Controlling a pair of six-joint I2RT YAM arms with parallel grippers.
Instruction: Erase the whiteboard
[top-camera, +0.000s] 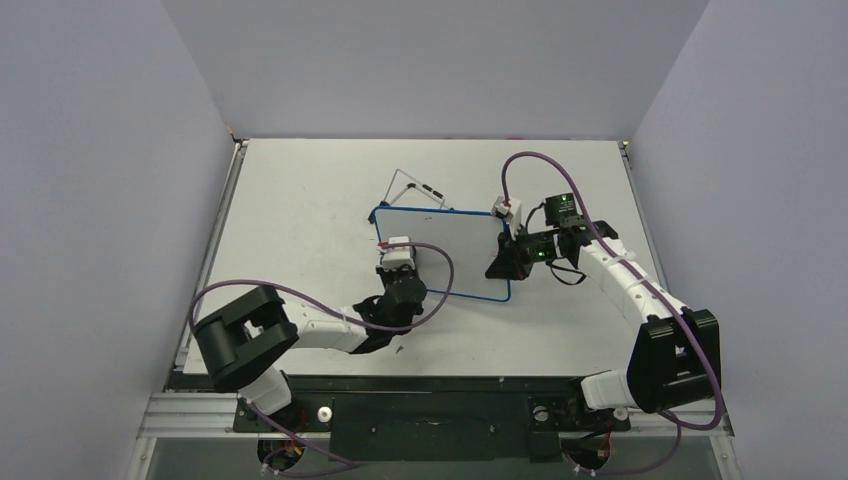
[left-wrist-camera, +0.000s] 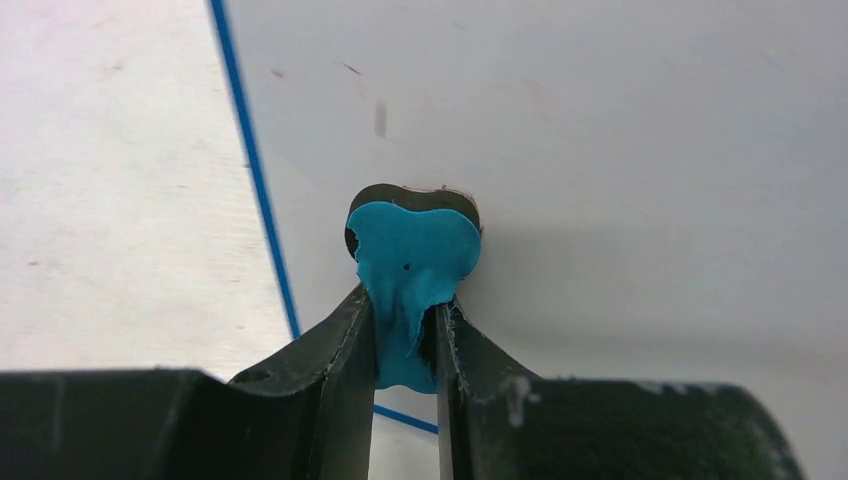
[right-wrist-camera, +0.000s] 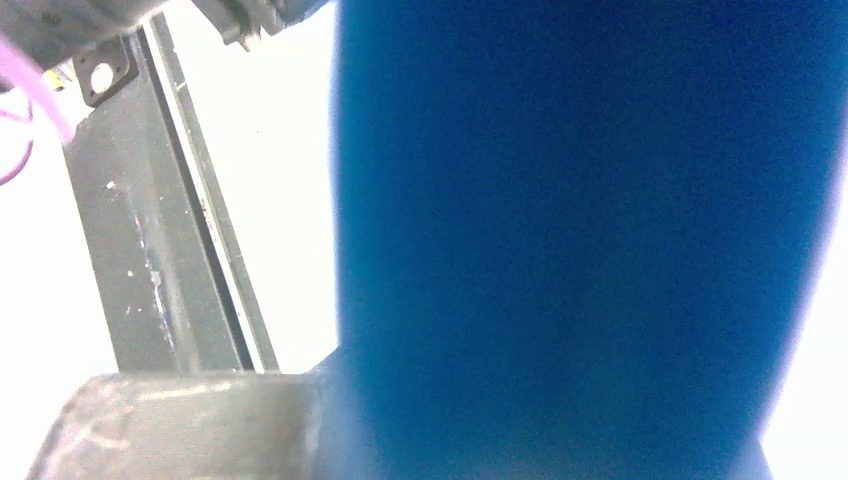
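Whiteboard (top-camera: 455, 250) mid-way across the surface (top-camera: 300, 200), right rim pinched by the closed right fingers (top-camera: 505, 258): keep the blue eraser (left-wrist-camera: 415, 250), clamped in your narrow left fingers (left-wrist-camera: 340, 340), pressed flat while sweeping the faint red traces (left-wrist-camera: 380, 118).

Left arm (top-camera: 330, 328), right arm (top-camera: 625, 282): white links, black joints; purple cables (top-camera: 440, 265); left gripper (left-wrist-camera: 405, 302) black, white-flecked; green LED (top-camera: 541, 254) right wrist.
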